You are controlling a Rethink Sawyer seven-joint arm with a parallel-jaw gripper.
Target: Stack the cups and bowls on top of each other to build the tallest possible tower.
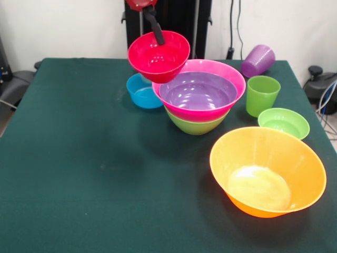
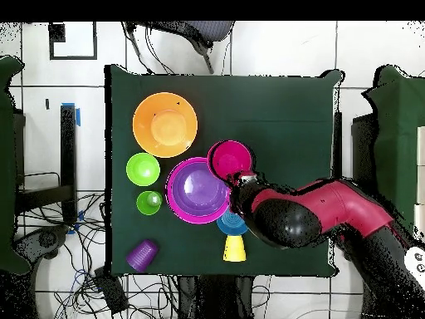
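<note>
While gripper (image 1: 157, 37) grips glossy red bowl (image 1: 158, 56), tower (image 1: 199, 97) nested, round

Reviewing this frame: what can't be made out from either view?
- Gripper: front view shows one dark finger inside the red bowl; overhead view, the arm covers it. Other finger unclear.
- Yellow cup: hidden in front view behind the bowls.
- Blue bowl: partly covered in both views.
</note>
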